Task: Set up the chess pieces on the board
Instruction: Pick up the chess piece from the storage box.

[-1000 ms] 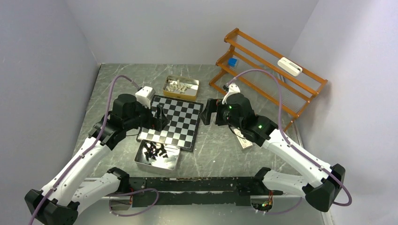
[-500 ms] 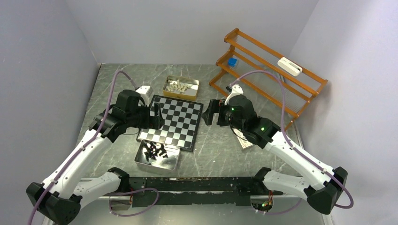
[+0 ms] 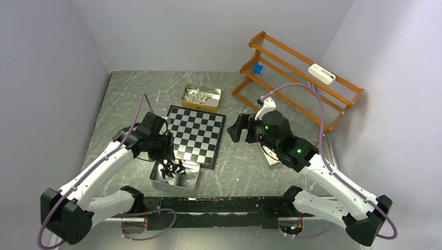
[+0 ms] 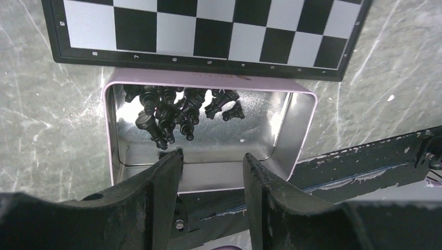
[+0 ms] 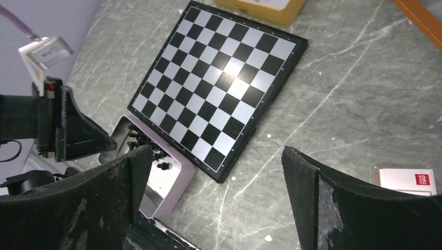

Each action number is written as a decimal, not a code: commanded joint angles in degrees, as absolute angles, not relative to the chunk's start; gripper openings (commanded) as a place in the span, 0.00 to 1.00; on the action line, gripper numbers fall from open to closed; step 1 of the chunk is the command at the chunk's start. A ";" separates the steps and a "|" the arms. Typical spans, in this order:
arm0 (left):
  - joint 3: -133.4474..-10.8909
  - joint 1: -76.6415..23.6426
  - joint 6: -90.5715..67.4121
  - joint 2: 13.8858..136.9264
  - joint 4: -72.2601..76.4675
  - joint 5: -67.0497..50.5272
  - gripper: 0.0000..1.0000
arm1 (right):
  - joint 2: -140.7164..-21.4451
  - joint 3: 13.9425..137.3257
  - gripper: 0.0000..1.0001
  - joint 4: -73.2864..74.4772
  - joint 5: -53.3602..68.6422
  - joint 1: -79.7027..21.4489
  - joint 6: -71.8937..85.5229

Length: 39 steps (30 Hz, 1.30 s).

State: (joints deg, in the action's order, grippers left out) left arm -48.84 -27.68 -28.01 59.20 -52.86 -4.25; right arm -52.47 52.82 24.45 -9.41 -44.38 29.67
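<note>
The left end effector (image 4: 212,154) hangs over the far side of a silver tray (image 4: 295,136), its fingers (image 4: 168,174) part-way apart with nothing between them, so it is released and grasps nothing. In that tray the black pieces (image 4: 172,112) lie jumbled in a heap toward its left and far side, some tipped on their sides. The tray sits on the table (image 3: 237,169) just beside the board's (image 3: 197,134) near edge, at its left corner. The board lies flat in the middle of the table, between the two arms. Beyond its far edge stands a yellow tin (image 3: 200,107) holding the white pieces (image 3: 199,96) in a loose pile. The right end effector (image 5: 216,153) is released too, its fingers spread wide and bare, held above the table just right of the board and turned toward it. A small white box (image 5: 406,180) lies on the table at the right, and an orange rack (image 3: 297,78) stands at the far right corner.
</note>
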 commanded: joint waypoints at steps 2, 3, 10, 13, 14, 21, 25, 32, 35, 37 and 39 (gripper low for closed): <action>-47.95 -27.32 -29.70 61.52 -53.48 -3.22 0.52 | -51.23 50.92 1.00 22.23 -8.20 -44.73 28.99; -47.98 -27.33 -29.75 61.71 -53.93 -1.39 0.52 | -50.97 50.56 1.00 22.24 -8.19 -44.71 29.08; -47.38 -27.33 -30.81 62.93 -54.32 4.14 0.48 | -48.19 48.70 1.00 21.64 -7.75 -44.65 28.54; -47.97 -27.33 -31.27 64.69 -53.79 5.39 0.45 | -47.53 48.69 1.00 21.70 -7.73 -44.63 27.82; -48.34 -27.33 -31.50 65.54 -53.69 5.92 0.44 | -47.37 48.69 1.00 21.60 -7.72 -44.64 27.57; -48.20 -27.33 -33.77 69.45 -54.29 8.21 0.43 | -45.38 47.10 1.00 18.83 -5.80 -44.73 26.37; -48.76 -27.31 -34.22 71.41 -54.77 9.33 0.39 | -43.59 46.15 1.00 15.89 -3.48 -44.60 25.47; -48.03 -27.33 -35.60 73.55 -52.74 8.75 0.35 | -43.26 46.70 0.99 15.91 -1.49 -44.66 22.71; -48.43 -27.32 -35.82 74.79 -52.71 9.42 0.34 | -43.22 46.86 0.99 16.01 -1.58 -44.63 21.80; -48.30 -27.32 -35.92 75.28 -52.65 9.39 0.33 | -42.93 46.77 0.99 15.82 -1.35 -44.62 21.55; -48.42 -27.27 -36.15 75.56 -52.83 9.90 0.33 | -42.41 46.31 0.99 15.53 -1.23 -44.65 21.62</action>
